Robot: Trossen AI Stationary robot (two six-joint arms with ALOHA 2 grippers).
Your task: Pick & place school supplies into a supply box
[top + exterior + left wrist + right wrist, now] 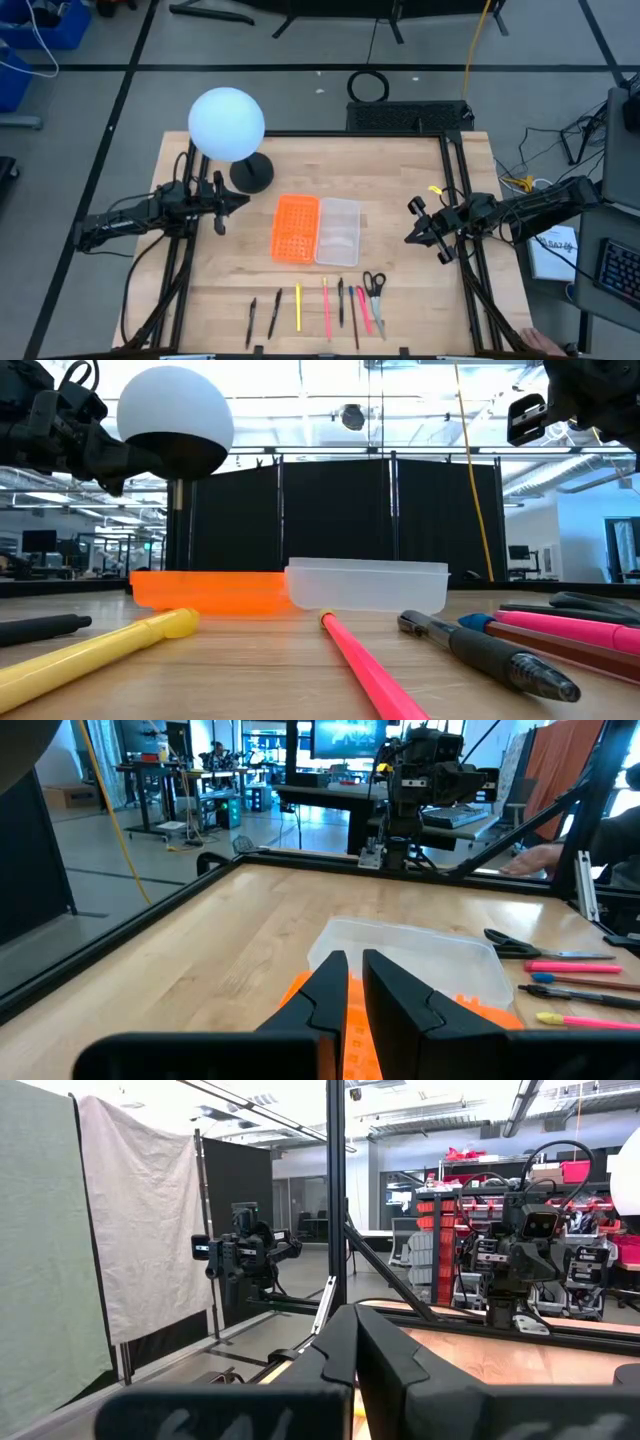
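High view: the supply box point(316, 231) is seen open at mid-table, with the school supplies point(320, 305) laid in a row near the front edge. The left gripper point(222, 212) and right gripper point(425, 225) are held at the sides, nothing gripped.

Low view: the pens are seen lying flat.

Left wrist view: fingers point(325, 992) nearly together.

Right wrist view: fingers point(340, 1350) pressed together. Jaws should be opened first, then one pen approached crosswise.
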